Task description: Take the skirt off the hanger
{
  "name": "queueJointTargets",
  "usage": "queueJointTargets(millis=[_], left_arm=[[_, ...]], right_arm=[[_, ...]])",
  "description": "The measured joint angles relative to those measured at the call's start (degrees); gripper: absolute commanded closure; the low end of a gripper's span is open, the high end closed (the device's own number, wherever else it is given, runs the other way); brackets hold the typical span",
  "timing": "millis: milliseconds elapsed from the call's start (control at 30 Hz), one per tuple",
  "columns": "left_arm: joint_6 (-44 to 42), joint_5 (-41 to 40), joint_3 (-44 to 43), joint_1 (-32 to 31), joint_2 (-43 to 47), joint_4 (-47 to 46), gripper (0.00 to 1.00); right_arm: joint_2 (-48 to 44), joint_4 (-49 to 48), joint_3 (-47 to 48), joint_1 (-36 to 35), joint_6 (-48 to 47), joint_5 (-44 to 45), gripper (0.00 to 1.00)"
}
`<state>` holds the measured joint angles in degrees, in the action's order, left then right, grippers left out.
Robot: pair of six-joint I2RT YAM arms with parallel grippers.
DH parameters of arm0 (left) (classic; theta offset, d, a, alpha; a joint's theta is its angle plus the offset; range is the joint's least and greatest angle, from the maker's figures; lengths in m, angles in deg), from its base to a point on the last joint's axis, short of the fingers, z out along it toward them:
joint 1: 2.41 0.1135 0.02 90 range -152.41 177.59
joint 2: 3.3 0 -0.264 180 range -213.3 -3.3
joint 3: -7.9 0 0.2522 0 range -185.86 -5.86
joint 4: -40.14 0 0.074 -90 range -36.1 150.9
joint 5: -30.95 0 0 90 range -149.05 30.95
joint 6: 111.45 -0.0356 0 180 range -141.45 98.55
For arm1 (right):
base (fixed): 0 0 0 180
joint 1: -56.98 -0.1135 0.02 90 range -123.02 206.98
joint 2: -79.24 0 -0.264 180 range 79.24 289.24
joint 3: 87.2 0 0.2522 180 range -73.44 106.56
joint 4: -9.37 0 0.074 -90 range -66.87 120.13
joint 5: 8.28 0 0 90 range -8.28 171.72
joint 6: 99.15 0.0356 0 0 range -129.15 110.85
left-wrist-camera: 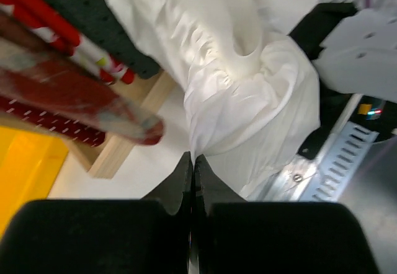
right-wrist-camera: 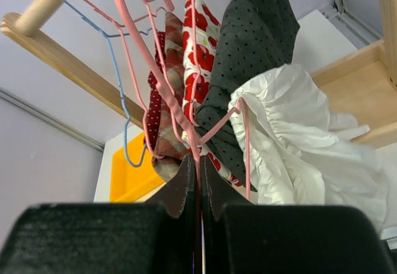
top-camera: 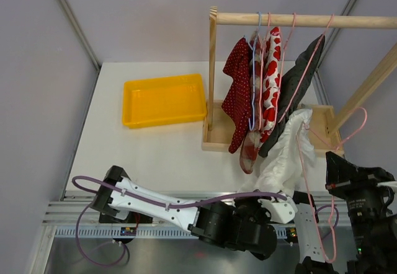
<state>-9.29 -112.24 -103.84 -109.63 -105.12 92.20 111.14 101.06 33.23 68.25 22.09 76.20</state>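
The white skirt [top-camera: 286, 153] hangs bunched on a pink wire hanger [top-camera: 365, 120], off the rail and in front of the rack's right end. My right gripper [top-camera: 334, 161] is shut on the hanger's wire [right-wrist-camera: 167, 94]; in the right wrist view the wire runs between its closed fingertips [right-wrist-camera: 197, 162], with the skirt [right-wrist-camera: 298, 137] draped to the right. My left gripper [top-camera: 257, 196] reaches across under the skirt's lower edge. In the left wrist view its jaws [left-wrist-camera: 193, 162] are shut on a fold of the white skirt [left-wrist-camera: 248, 88].
A wooden rack [top-camera: 212, 69] at the back right carries a red dotted garment [top-camera: 236, 94], a red-and-white heart print [top-camera: 270, 82] and a dark dotted one [top-camera: 298, 79] on blue and pink hangers. A yellow tray [top-camera: 164, 99] lies left of the rack.
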Motion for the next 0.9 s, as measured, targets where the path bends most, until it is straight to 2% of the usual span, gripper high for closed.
queueJointTargets(millis=[67,133,267,400,533,700,767,900], left_arm=[[2.93,-1.4,1.07,0.22,2.38,4.98,1.0],[6.8,-2.01,6.45,-0.48,7.65,9.46,1.0],[14.82,-2.56,18.21,-0.44,19.26,18.47,1.0],[21.75,-2.43,29.73,3.85,29.7,24.09,1.0],[25.18,-1.9,36.48,10.25,37.88,27.08,1.0],[21.86,-1.73,36.96,19.47,48.35,26.97,1.0],[16.09,-0.79,36.2,26.16,51.39,23.98,1.0],[5.16,3.23,32.3,40.61,51.74,17.62,1.0]], right_arm=[[-0.17,0.72,2.95,0.0,-0.11,0.52,1.0],[-0.17,0.48,3.82,0.0,-0.74,1.46,1.0],[-1.38,-3.89,-3.67,0.0,-2.47,3.32,1.0],[0.66,-10.1,-10.86,-0.02,-3.45,7.93,1.0],[5.44,-17.73,-10.84,0.0,-4.55,11.26,1.0],[12.85,-28.33,-6.75,0.0,-6.8,13.97,1.0],[15.37,-31.5,-5.35,0.0,-7.76,14.95,1.0],[19.63,-39.6,-5.68,-0.02,-10.08,16.26,1.0]])
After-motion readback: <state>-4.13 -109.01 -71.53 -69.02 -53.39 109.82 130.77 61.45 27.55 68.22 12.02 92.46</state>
